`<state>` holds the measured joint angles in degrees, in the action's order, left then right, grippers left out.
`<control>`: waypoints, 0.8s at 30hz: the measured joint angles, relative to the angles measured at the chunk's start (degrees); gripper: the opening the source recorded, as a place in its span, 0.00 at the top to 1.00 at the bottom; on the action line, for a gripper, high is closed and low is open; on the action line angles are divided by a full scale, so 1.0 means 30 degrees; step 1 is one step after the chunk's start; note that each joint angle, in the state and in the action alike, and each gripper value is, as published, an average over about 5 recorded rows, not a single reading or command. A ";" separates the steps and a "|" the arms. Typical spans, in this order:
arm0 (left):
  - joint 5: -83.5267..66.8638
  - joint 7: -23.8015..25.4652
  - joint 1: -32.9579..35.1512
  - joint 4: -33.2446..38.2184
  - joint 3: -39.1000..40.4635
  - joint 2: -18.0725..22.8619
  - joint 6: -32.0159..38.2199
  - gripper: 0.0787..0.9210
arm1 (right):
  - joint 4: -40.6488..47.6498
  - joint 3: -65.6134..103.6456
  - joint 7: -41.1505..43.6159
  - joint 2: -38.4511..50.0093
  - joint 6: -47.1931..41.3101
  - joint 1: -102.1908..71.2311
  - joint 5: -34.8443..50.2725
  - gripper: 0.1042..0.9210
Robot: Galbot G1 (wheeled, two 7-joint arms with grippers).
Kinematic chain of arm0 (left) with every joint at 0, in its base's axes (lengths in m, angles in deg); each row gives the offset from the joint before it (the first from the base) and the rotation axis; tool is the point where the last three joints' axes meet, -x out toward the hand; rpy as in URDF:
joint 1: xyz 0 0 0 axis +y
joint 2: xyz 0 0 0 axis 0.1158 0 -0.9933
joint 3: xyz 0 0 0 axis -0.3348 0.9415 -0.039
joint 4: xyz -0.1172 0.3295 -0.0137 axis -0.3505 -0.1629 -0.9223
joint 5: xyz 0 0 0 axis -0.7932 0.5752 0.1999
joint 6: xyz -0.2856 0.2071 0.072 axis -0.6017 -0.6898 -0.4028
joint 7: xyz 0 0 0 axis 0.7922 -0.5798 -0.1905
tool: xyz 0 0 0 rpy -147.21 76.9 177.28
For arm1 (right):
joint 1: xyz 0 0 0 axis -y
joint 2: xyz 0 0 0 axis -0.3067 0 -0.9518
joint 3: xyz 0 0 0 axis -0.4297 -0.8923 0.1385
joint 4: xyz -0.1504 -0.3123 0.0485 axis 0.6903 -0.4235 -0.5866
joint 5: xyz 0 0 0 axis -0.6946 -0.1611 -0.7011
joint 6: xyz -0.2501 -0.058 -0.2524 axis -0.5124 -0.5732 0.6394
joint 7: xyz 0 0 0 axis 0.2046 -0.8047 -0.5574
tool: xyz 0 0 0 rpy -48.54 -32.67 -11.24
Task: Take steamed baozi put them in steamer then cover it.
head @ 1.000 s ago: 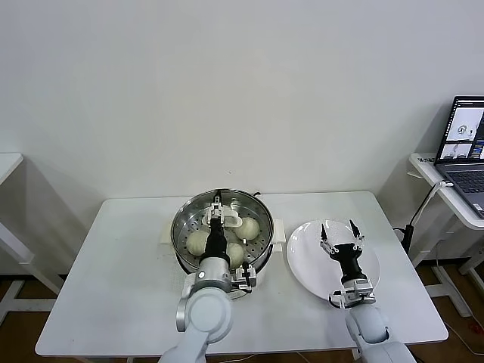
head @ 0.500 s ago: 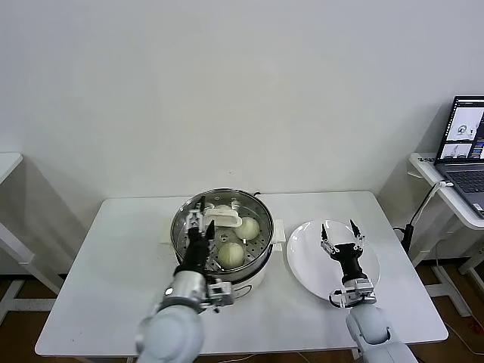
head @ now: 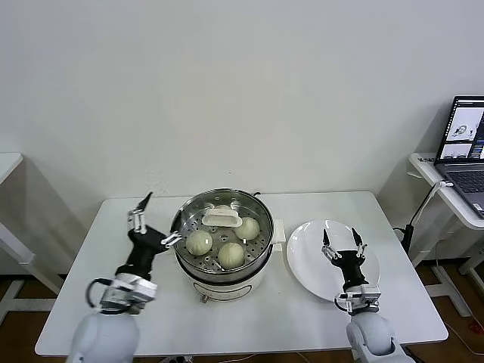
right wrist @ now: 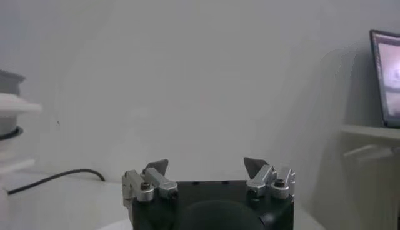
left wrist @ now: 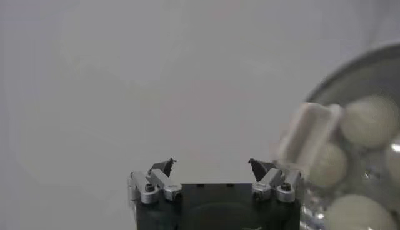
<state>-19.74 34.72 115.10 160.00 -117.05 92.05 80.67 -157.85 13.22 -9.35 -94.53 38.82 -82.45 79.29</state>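
Steamer point(head: 221, 242) stood upright at the middle of the white table point(head: 106, 272), on its white base, with the glass cover point(head: 222, 231) lying flat on its rim. The cover's white oblong handle point(head: 222, 219) ran roughly side to side across the head view, its long axis level and a little toward the far side of the pot. Three buns point(head: 200, 242) showed through the glass, around and just in front of the handle; a fourth could not be made out. The left gripper point(head: 154, 220) hung above the table just left of the steamer, fingers spread wide and holding nothing, one fingertip close to the pot's rim. The right gripper point(head: 342, 246) hovered over the white plate point(head: 302, 261), also spread wide and empty. The plate lay flat just right of the steamer, near its side handle. Behind the table rose a plain pale wall. A laptop point(head: 465, 147) sat open on a separate white desk at the far right, and another table's edge showed at the far left
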 measured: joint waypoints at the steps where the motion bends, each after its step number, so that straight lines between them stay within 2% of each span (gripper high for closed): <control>1: -0.1076 -0.0123 0.0136 -0.0429 -0.0450 -0.0010 0.0651 0.12 | -0.0124 0.0027 -0.0002 -0.0028 -0.0075 -0.0113 0.0153 0.12; 6: -0.5415 -0.0290 0.0747 -0.2495 -0.2288 -0.0054 0.3579 0.12 | -0.0535 0.0091 0.0032 -0.0142 -0.0317 -0.0634 0.0658 0.12; 11: -0.7716 -0.0086 0.1147 -0.4130 -0.3346 -0.0078 0.5719 0.12 | -0.0850 0.0108 0.0061 -0.0268 -0.0475 -0.1017 0.0906 0.12; 24: -1.0064 0.0437 0.1489 -0.6179 -0.4256 -0.0194 0.8170 0.12 | -0.1290 0.0319 0.0079 -0.0443 -0.0792 -0.1563 0.1006 0.12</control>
<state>-49.93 36.03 119.57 141.46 -129.82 91.47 105.18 -161.72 14.18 -9.11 -95.86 36.44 -87.14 82.31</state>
